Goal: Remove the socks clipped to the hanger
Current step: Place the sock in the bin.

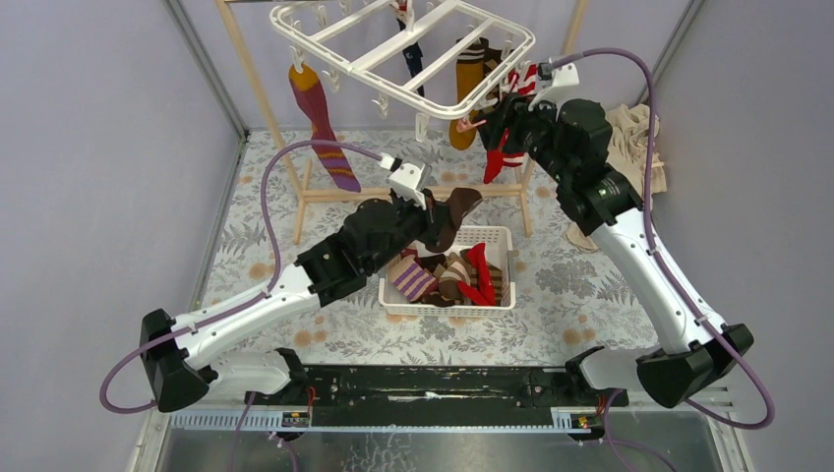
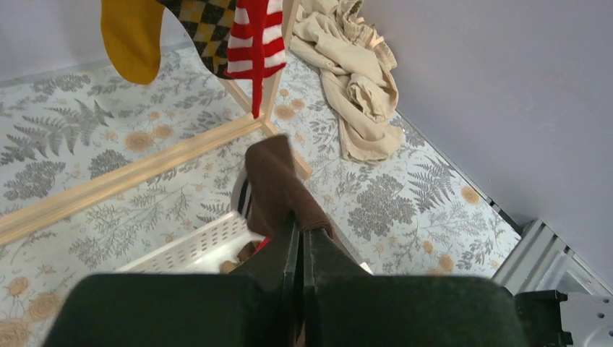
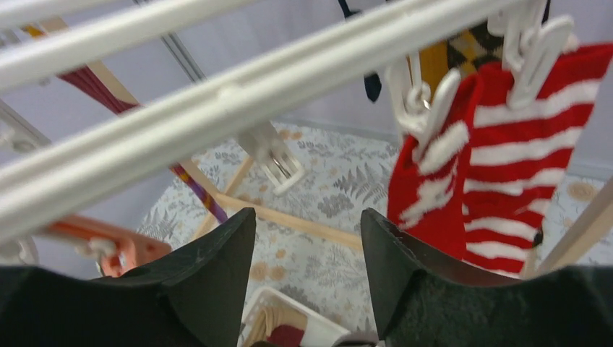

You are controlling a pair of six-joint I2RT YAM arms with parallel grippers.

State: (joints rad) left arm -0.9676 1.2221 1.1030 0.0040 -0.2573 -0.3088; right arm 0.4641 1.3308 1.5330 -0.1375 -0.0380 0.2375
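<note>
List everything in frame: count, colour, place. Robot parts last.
hanger: one, white, top centre above the table
clipped socks: about six; purple-striped, navy, mustard, argyle, two red-white striped; on the hanger
basket: one, white perforated, mid-table
basket socks: several; red, brown, purple-striped; in the basket
brown sock: one, gripped above the basket
wooden frame: one, pale wood, back of table
cloth: one, beige, crumpled, far right corner
table cover: one, grey floral
left claw: black, shut on the brown sock
right claw: black, open, at the hanger's right edge beside the striped pair
</note>
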